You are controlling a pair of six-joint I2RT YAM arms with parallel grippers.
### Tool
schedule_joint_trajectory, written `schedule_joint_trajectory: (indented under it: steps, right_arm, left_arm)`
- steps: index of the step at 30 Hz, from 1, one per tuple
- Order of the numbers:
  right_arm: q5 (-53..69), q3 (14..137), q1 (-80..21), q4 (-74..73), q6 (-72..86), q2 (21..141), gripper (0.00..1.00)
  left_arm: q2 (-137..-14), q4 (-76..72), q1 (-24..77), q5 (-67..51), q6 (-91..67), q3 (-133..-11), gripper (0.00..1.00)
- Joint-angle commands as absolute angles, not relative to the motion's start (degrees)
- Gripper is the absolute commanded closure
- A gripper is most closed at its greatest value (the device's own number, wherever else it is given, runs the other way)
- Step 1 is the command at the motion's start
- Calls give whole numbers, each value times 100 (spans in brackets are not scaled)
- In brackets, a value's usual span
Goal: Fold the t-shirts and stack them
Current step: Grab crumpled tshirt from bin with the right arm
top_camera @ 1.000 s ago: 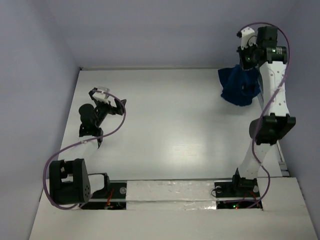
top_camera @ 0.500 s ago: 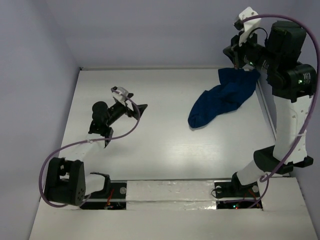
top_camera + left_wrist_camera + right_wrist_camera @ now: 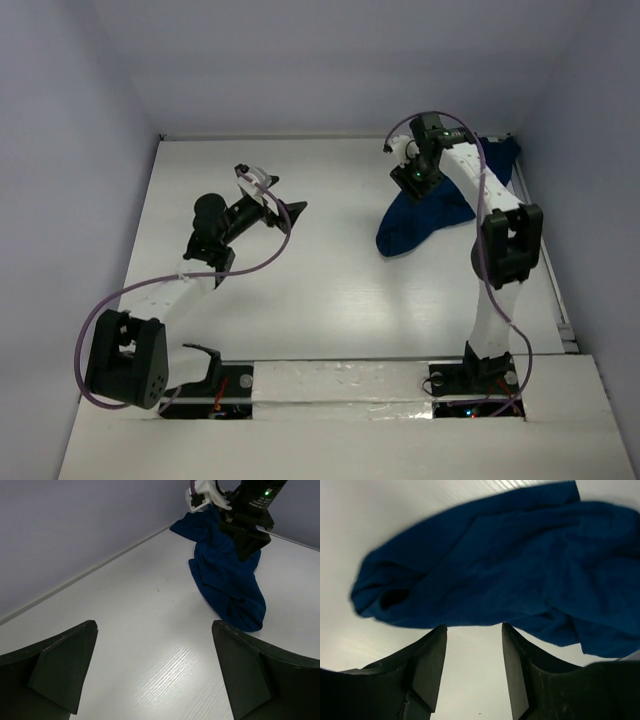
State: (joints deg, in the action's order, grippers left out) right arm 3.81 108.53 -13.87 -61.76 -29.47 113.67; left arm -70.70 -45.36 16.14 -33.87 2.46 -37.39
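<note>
A dark navy-blue t-shirt lies crumpled in a long diagonal strip on the white table, from the back right corner toward the middle. No print shows on it. My right gripper hangs low over its left edge. In the right wrist view this gripper is open, bare table between the fingers and the t-shirt just past the tips. My left gripper stands wide open over the table's left half, apart from the cloth. Its wrist view shows the t-shirt ahead beyond the left gripper.
Lilac walls close in the table at the back and both sides. The shirt's far end reaches the back right corner. Both arm bases sit on the near ledge.
My right arm swung down from high at the back right to the t-shirt, which already lay stretched on the table. My left gripper moved rightward and farther back.
</note>
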Motion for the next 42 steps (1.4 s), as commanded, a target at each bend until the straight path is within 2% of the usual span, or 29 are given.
schedule_joint_trajectory:
  steps: [1,3,7,9,10,15,20,28,30,33,34,35,39,42]
  right_arm:
    - [-394,11783,-1109,-6318,-3077,11712,46]
    - [-457,12040,-994,-6460,-3094,12040,45]
    - [-1150,11770,-940,-5751,-3234,12085,44]
    - [-1222,11689,-940,-5599,-3313,12094,38]
    - [-1196,11724,-940,-5668,-3383,12137,32]
    - [-766,12277,-774,-6257,-3489,12629,32]
    - [-229,12322,-773,-6503,-3779,12761,32]
    - [-369,12507,-773,-6865,-3911,13236,34]
    - [-404,12498,-773,-6829,-3911,13263,38]
    - [-439,12559,-773,-6855,-3876,13359,66]
    - [-492,12586,-773,-6864,-3859,13377,92]
    - [-527,12612,-773,-6847,-3797,13394,100]
    - [-536,12577,-773,-6583,-3727,13071,100]
    - [-405,13050,-773,-6723,-3569,12798,100]
  left_arm:
    - [-6671,-4614,1635,-3261,570,-3569,1]
    - [-6531,-4605,1635,-3226,633,-3481,1]
    - [-6504,-4614,1635,-3217,668,-3454,1]
    - [-6574,-4623,1635,-3226,650,-3480,1]
    - [-6600,-4640,1635,-3234,633,-3480,1]
    - [-6706,-4641,1635,-3234,598,-3524,1]
    - [-6715,-4623,1635,-3182,624,-3516,1]
    - [-6724,-4570,1635,-3155,650,-3516,1]
    - [-6732,-4588,1635,-3155,659,-3516,1]
    - [-6759,-4588,1635,-3164,642,-3516,1]
    - [-6767,-4588,1635,-3164,642,-3516,1]
    - [-6768,-4588,1635,-3173,642,-3524,1]
    - [-6776,-4588,1635,-3190,607,-3542,1]
    - [-6890,-4614,1635,-3287,493,-3568,1]
